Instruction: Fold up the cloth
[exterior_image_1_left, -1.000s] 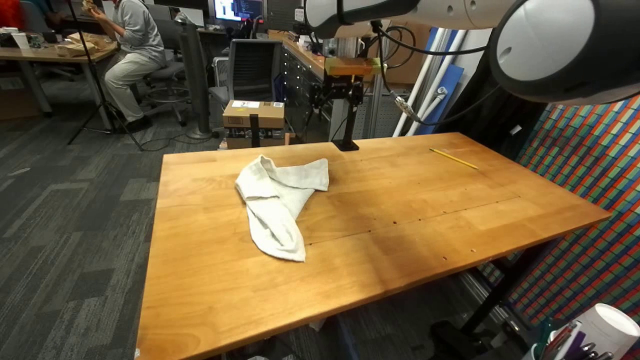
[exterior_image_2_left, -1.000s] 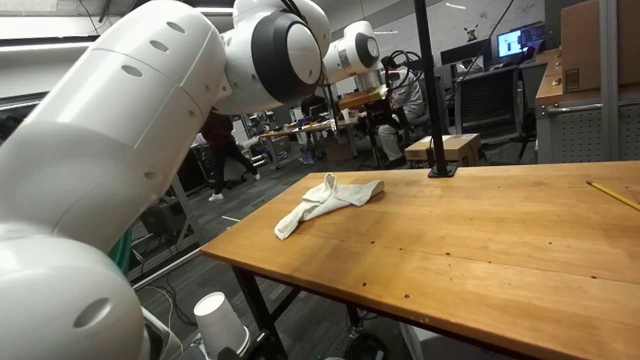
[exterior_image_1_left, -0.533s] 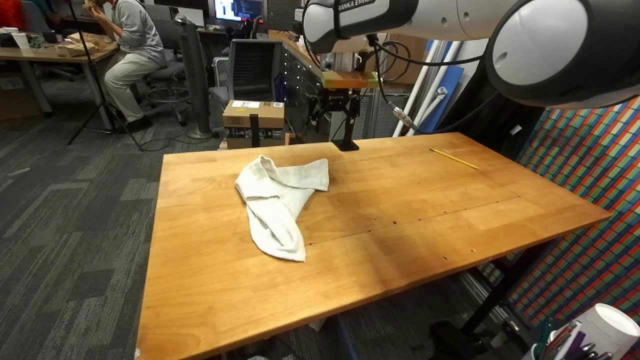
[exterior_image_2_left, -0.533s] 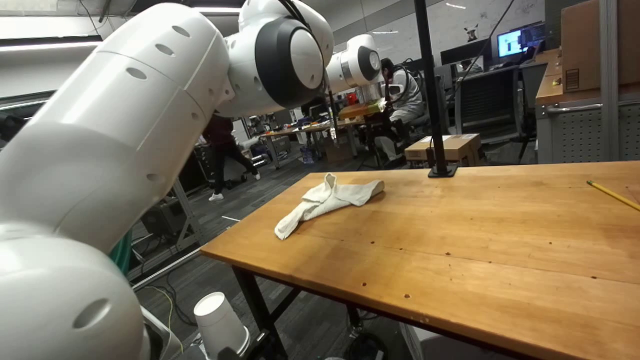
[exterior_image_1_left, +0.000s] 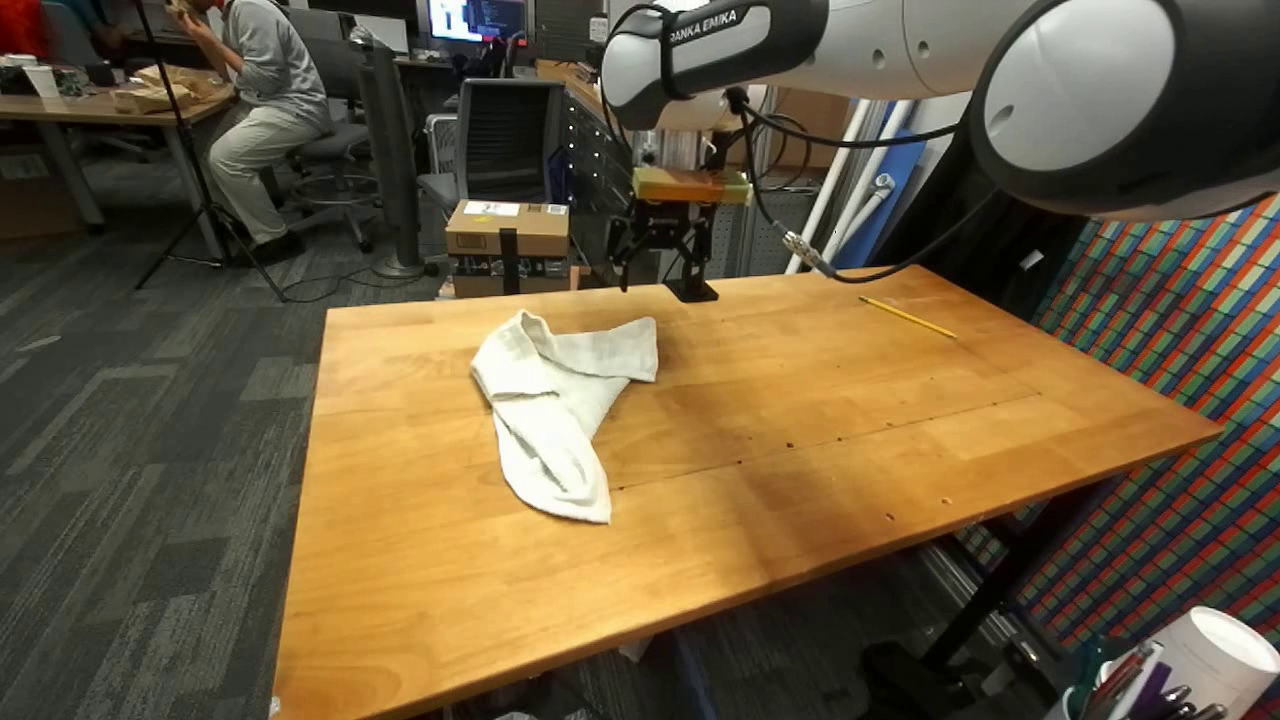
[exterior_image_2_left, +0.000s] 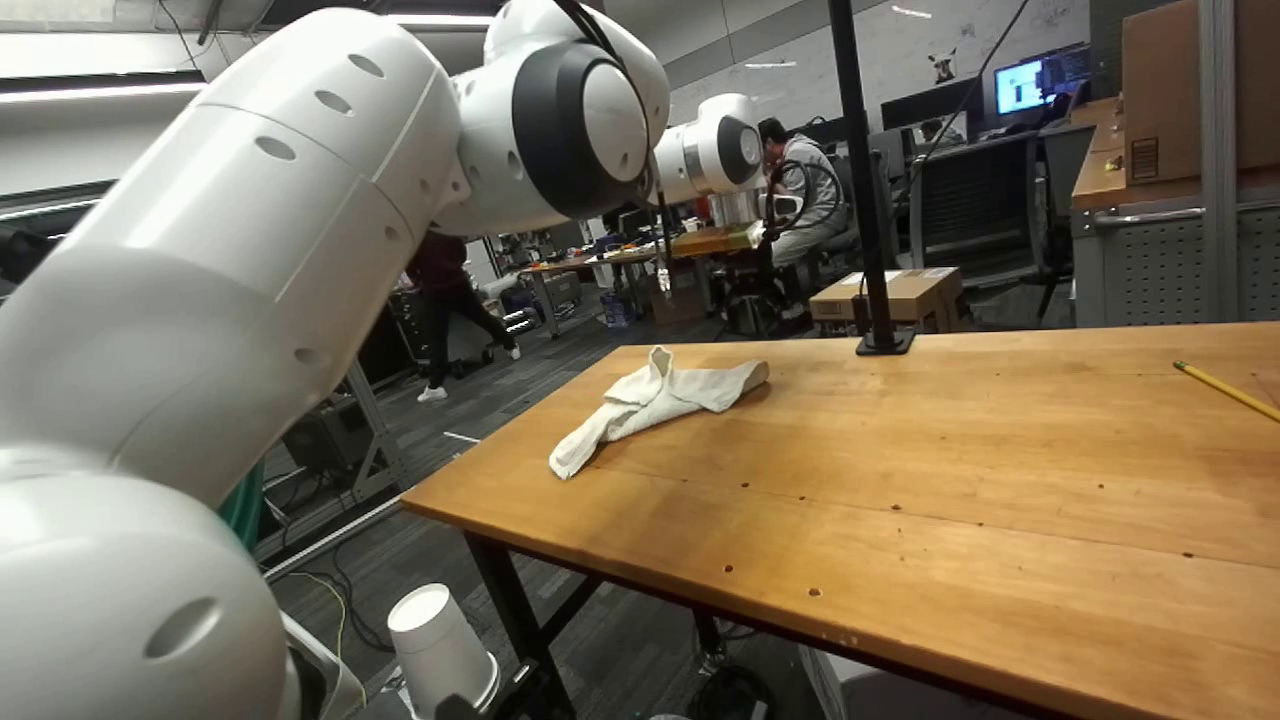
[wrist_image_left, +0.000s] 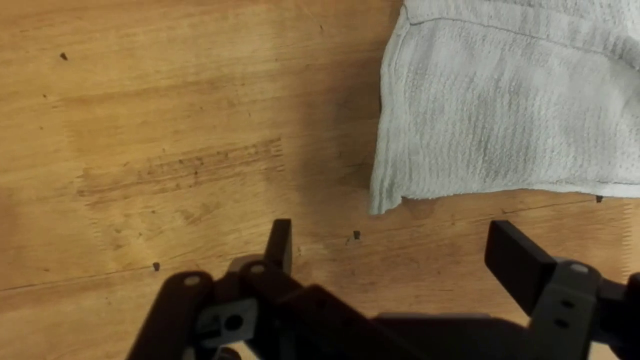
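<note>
Cloth (wrist_image_left: 510, 110) seen part-folded on table (wrist_image_left: 200, 117) at upper R of wrist frame, gripper (wrist_image_left: 389, 241) held w/ jaws well apart at btm ctr, nothing gripped, prob. so nearest corner (wrist_image_left: 389, 192) can be pinched.

In an exterior view, the lettering (exterior_image_1_left: 706, 25) "RANKA EMIKA" can be read on the robot arm (exterior_image_1_left: 925, 50), toward its far end. A white label (exterior_image_1_left: 491, 208) on top of a cardboard box (exterior_image_1_left: 478, 243) is too small to read, as is whatever the lit monitor (exterior_image_1_left: 477, 20) displays. A dark printed panel (exterior_image_2_left: 1144, 159) on a large carton (exterior_image_2_left: 1160, 95) is likewise illegible.
</note>
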